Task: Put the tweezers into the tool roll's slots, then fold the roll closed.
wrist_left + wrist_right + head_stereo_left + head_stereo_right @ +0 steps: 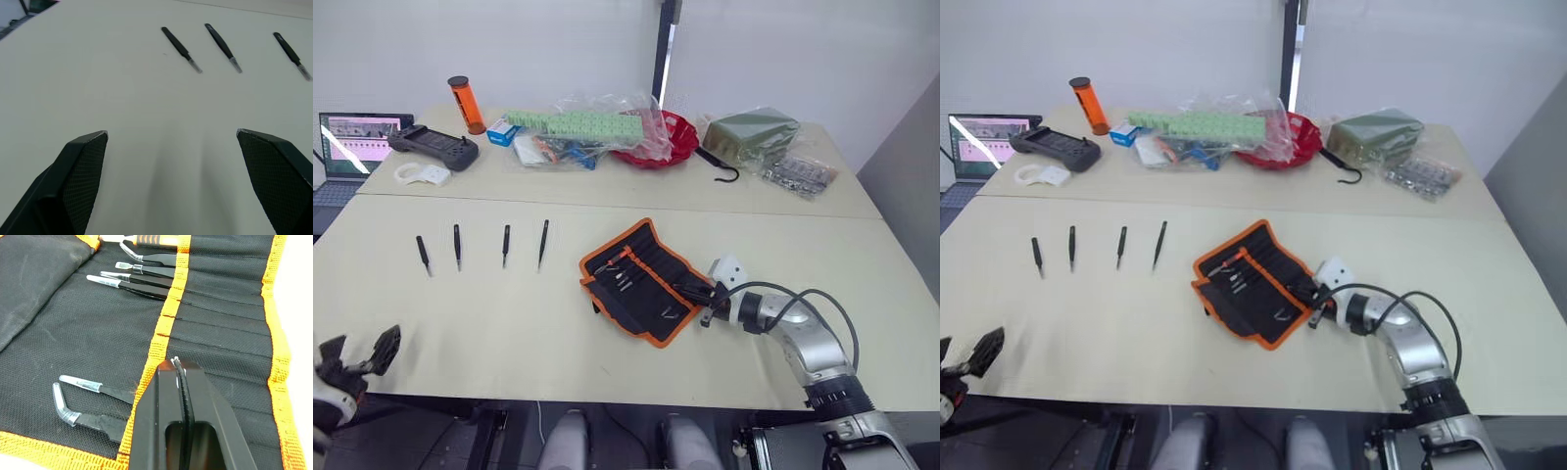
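Your right gripper [178, 369] has its fingers pressed together with no tweezer between them, its tip at the orange trim of the roll [641, 279], which lies open on the worktop [783, 235]. Several tweezers already sit in the slots [220, 308], silver tips showing. Your left gripper [171, 142] hangs spread wide above bare worktop, near the front edge. Four loose tweezers [457, 245] lie in a row well left of the roll. No writing is readable on the roll.
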`<action>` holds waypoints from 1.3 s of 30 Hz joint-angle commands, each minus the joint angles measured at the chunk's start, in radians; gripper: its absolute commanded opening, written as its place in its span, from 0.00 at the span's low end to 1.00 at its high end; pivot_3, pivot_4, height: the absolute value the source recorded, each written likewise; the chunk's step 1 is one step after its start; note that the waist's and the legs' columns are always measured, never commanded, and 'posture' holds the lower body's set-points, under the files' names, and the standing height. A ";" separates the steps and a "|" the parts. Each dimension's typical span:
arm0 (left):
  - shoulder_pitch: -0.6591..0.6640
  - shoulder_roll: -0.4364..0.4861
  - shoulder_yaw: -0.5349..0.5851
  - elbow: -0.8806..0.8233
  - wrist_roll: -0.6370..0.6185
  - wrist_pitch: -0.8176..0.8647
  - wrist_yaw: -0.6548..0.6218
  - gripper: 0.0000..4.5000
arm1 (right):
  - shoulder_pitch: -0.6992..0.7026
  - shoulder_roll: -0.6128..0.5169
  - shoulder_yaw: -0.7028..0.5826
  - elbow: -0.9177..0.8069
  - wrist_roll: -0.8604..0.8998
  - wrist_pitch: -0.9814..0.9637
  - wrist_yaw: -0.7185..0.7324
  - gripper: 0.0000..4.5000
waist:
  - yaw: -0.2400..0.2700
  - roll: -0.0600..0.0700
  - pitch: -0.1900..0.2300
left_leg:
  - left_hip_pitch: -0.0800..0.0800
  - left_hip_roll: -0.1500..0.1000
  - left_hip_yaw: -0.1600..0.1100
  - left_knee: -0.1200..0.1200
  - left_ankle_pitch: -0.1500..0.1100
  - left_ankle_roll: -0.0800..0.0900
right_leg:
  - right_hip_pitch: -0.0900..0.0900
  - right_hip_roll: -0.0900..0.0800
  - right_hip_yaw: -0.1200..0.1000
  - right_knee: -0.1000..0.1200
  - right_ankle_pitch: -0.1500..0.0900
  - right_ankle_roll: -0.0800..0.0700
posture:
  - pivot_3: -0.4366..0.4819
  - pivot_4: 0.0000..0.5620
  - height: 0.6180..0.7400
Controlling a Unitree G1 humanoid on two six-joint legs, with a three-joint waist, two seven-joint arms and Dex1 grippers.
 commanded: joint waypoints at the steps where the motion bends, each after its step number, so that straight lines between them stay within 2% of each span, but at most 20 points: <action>1: 0.035 -0.027 0.014 0.006 -0.008 -0.073 0.021 1.00 | 0.015 0.005 0.022 0.036 -0.029 0.005 0.010 0.00 | 0.002 -0.001 -0.001 | 0.000 0.001 0.001 0.000 -0.002 -0.003 | 0.000 0.001 0.000 0.000 0.000 0.000 | 0.48 0.27 1.00; 4: 0.032 -0.032 0.002 0.032 -0.014 -0.093 0.044 1.00 | 0.019 0.004 0.020 0.035 -0.029 0.004 0.014 0.00 | 0.004 -0.001 -0.001 | 0.000 0.002 0.001 0.000 -0.005 -0.008 | 0.000 0.002 0.000 0.000 0.000 -0.001 | 0.48 0.27 1.00; 9: -0.053 -0.001 -0.013 0.065 -0.053 -0.028 0.137 1.00 | 0.032 0.002 0.017 0.020 -0.026 0.009 0.012 0.00 | 0.004 -0.001 -0.001 | 0.000 0.002 0.001 0.000 -0.004 -0.007 | 0.000 0.002 0.000 0.000 0.000 0.000 | 0.48 0.27 1.00; 13: -0.217 0.063 -0.073 0.110 -0.065 0.072 0.244 1.00 | 0.056 -0.002 0.010 -0.013 -0.022 0.023 0.000 0.00 | 0.009 -0.001 -0.001 | 0.000 0.002 0.001 0.000 -0.001 -0.001 | 0.000 0.003 0.000 0.000 0.000 0.000 | 0.48 0.27 1.00; 23: -0.594 0.197 -0.283 0.325 0.065 0.191 0.423 1.00 | 0.109 -0.012 -0.014 -0.106 -0.016 0.071 -0.037 0.00 | 0.004 -0.001 -0.002 | 0.000 0.003 -0.001 -0.001 -0.002 -0.003 | -0.002 0.006 0.000 0.002 0.001 0.001 | 0.48 0.27 1.00; 29: -0.746 0.198 -0.376 0.449 0.131 0.197 0.479 1.00 | 0.130 -0.014 -0.022 -0.151 -0.014 0.096 -0.056 0.00 | 0.005 -0.001 -0.002 | -0.001 0.002 -0.002 -0.001 -0.002 -0.003 | -0.002 0.006 0.000 0.002 0.001 0.001 | 0.48 0.27 1.00; 34: -0.793 0.184 -0.419 0.540 0.169 0.172 0.480 1.00 | 0.136 -0.015 -0.024 -0.171 -0.014 0.109 -0.064 0.00 | 0.003 -0.001 -0.001 | -0.002 0.002 -0.002 -0.001 -0.002 -0.003 | -0.003 0.007 0.000 0.002 0.001 0.001 | 0.48 0.27 1.00; 37: -0.803 0.174 -0.422 0.557 0.178 0.174 0.495 0.83 | 0.138 -0.016 -0.024 -0.180 -0.017 0.114 -0.066 0.00 | 0.003 0.000 -0.001 | -0.002 0.003 -0.002 -0.001 -0.002 -0.003 | -0.003 0.007 0.000 0.003 0.001 0.001 | 0.48 0.27 1.00; 39: -0.802 0.169 -0.418 0.550 0.182 0.179 0.507 0.69 | 0.140 -0.017 -0.024 -0.184 -0.018 0.117 -0.067 0.00 | 0.002 0.000 -0.001 | -0.002 0.003 -0.002 -0.001 -0.002 -0.004 | -0.003 0.007 0.000 0.003 0.001 0.001 | 0.48 0.27 1.00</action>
